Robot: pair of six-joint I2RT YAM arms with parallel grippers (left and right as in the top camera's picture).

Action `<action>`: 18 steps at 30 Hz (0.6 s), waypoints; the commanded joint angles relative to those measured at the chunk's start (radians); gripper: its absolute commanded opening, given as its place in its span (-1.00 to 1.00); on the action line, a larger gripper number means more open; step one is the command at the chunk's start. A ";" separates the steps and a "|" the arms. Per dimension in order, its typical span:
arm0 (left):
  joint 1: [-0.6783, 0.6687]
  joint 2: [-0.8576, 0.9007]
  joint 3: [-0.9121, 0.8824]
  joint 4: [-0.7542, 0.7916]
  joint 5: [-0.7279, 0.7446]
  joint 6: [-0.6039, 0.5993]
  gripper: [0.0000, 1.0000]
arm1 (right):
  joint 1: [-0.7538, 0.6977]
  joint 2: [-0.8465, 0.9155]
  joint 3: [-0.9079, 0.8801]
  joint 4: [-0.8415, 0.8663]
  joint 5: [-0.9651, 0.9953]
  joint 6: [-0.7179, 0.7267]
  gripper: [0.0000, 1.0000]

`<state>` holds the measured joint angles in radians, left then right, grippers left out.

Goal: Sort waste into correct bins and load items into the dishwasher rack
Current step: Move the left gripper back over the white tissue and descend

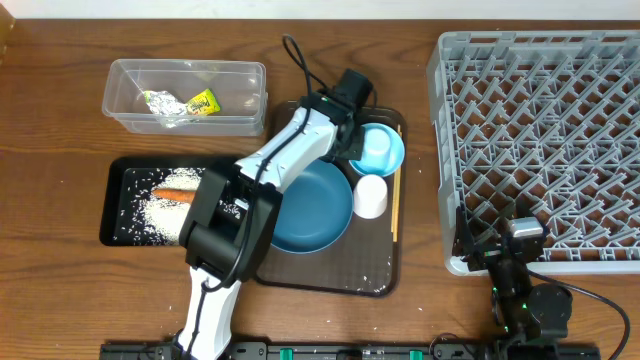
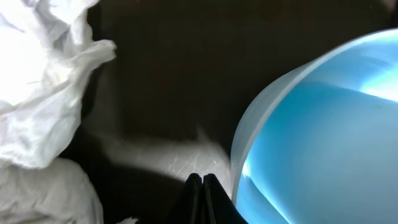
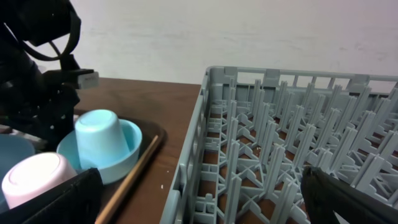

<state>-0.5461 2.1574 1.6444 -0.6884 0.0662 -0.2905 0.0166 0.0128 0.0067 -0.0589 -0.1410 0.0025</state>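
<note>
My left gripper is at the back of the brown serving tray, left of the small light-blue bowl. In the left wrist view its fingers are shut and empty, low over the tray, between the crumpled white napkin and the light-blue bowl. My arm hides the napkin from overhead. The dark-blue bowl, white cup and chopsticks lie on the tray. Rice and the carrot lie in the black tray. The wrapper is in the clear tub. My right gripper is open at the grey rack's front left corner.
The brown serving tray has stray rice grains near its front edge. An upturned light-blue cup stands in the light-blue bowl. The rack fills the right side of the table. Bare wooden table lies between tray and rack.
</note>
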 commanded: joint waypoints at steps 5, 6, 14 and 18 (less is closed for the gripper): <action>0.029 -0.048 -0.002 -0.003 -0.120 0.006 -0.81 | -0.011 -0.002 -0.001 -0.004 0.002 -0.011 0.99; 0.039 -0.048 0.000 -0.003 -0.120 0.006 -0.77 | -0.011 -0.002 -0.001 -0.004 0.002 -0.011 0.99; 0.091 -0.048 0.052 0.006 -0.150 0.021 -0.47 | -0.011 -0.002 -0.001 -0.004 0.002 -0.011 0.98; 0.091 -0.048 0.052 0.028 -0.150 0.055 -0.25 | -0.011 -0.002 -0.001 -0.004 0.002 -0.011 0.99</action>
<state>-0.4515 2.1452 1.6676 -0.6701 -0.0616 -0.2733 0.0166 0.0128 0.0067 -0.0589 -0.1406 0.0025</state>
